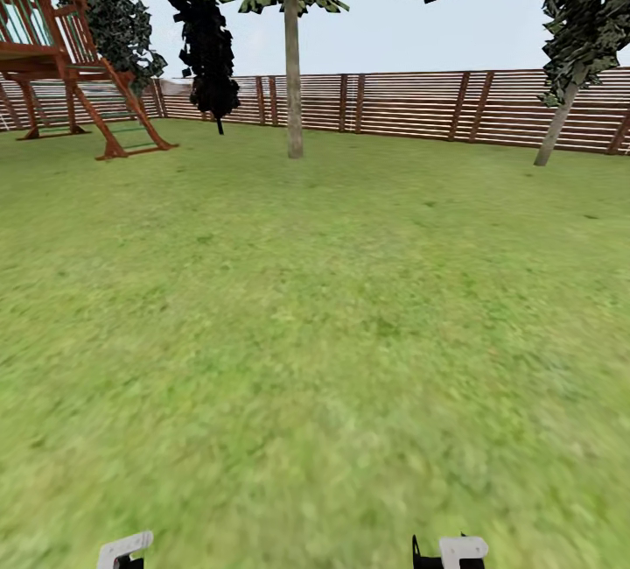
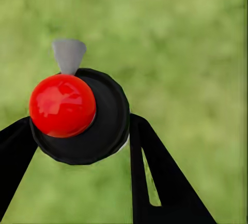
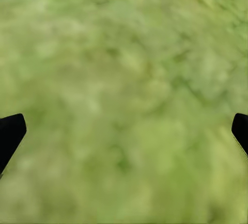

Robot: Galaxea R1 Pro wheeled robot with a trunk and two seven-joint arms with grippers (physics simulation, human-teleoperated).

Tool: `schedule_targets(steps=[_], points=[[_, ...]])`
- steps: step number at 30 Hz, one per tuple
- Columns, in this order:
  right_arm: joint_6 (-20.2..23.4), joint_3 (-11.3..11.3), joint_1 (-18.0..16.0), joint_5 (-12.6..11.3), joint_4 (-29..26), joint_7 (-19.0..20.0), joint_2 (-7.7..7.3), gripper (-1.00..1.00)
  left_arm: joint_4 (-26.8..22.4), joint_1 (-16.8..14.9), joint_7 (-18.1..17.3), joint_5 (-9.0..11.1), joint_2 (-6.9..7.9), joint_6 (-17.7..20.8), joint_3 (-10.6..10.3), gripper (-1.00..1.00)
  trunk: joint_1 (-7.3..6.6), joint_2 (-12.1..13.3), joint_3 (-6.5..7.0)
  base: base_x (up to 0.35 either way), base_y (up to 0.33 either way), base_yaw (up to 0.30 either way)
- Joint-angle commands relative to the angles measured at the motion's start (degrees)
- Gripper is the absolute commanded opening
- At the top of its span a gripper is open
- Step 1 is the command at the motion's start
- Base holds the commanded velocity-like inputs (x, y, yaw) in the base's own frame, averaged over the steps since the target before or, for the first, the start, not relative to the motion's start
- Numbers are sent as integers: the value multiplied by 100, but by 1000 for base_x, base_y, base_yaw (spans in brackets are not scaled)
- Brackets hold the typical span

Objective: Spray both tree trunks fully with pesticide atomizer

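In the left wrist view my left gripper is shut on the pesticide atomizer, a round black bottle with a red ball on top and a grey nozzle. Its black fingers press on both sides of it, over grass. My right gripper is open above bare lawn, with nothing between its fingertips. Far ahead in the head view stands one tree with a straight pale trunk. A second tree's leaning trunk is at the far right by the fence. No white specks show on either trunk.
Wide lawn lies between me and the trees. A reddish slat fence closes the back. A wooden play frame with a ladder stands at the far left, and a thin black conifer beside it. Grey-white arm parts poke in at the bottom edge.
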Motion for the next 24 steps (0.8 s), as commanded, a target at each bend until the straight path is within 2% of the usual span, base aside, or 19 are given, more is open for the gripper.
schedule_targets(steps=[1,24], points=[[3,43,-4,32,5,-59,0,100,6,-4,-27,26,0,-17,20,-100,3,-2,-5,339,0,0],[3,48,-4,33,10,-68,-1,100,6,-5,-27,26,0,-13,20,-100,3,-2,-5,339,0,0]])
